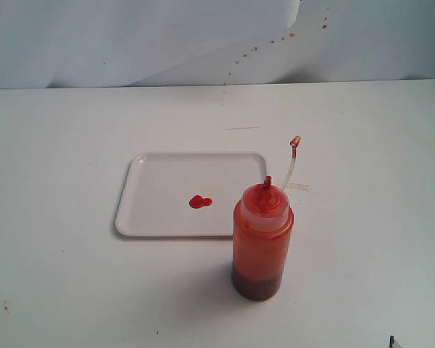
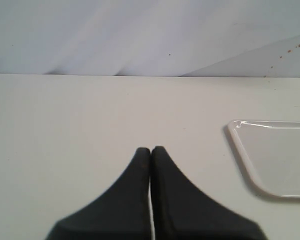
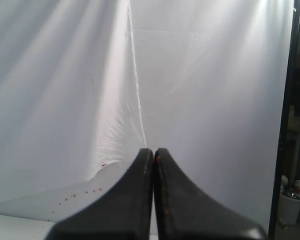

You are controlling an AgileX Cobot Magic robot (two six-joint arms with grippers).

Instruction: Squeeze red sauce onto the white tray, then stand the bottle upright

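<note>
The bottle (image 1: 262, 243) stands upright on the table just off the white tray's near right corner, its red nozzle up and its small cap (image 1: 295, 141) dangling on a clear tether behind it. A small blob of red sauce (image 1: 199, 202) lies on the white tray (image 1: 159, 217), right of its middle. In the left wrist view my left gripper (image 2: 151, 150) is shut and empty above bare table, with a corner of the tray (image 2: 245, 155) off to one side. My right gripper (image 3: 153, 151) is shut, empty, and faces the white backdrop. Neither gripper shows in the exterior view.
A white cloth backdrop (image 1: 203, 36) with small reddish specks (image 1: 275, 40) rises behind the table. A dark object tip (image 1: 393, 342) pokes in at the table's near right edge. A dark post (image 3: 285, 125) and clutter stand beyond the backdrop in the right wrist view.
</note>
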